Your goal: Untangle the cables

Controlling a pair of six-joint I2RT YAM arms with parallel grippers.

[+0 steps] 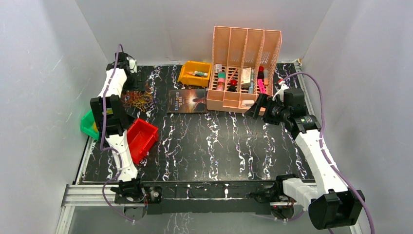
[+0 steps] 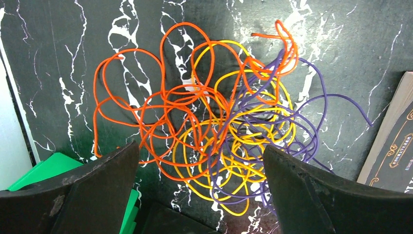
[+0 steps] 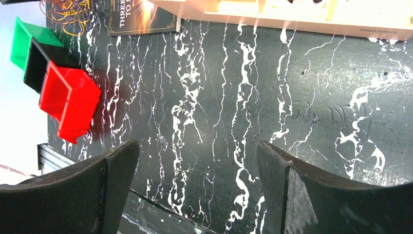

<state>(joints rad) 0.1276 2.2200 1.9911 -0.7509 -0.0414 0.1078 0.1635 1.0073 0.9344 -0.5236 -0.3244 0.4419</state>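
Where left fingers (image 2: 97,190) spread, cables (image 2: 214,131) lie between.

The book (image 1: 186,101) lying far on the table, left of the rack (image 1: 243,68), has a dark cover with pale capitals down its left side that read "THREE DAYS TO SEE". From the right wrist, only the start of that title shows, cut off by the frame edge. There is small print on the rack's base rim, and labels on the things inside it, all too small to read.

The book (image 2: 395,146) and green bin (image 2: 46,168) flank the cables (image 2: 214,127).
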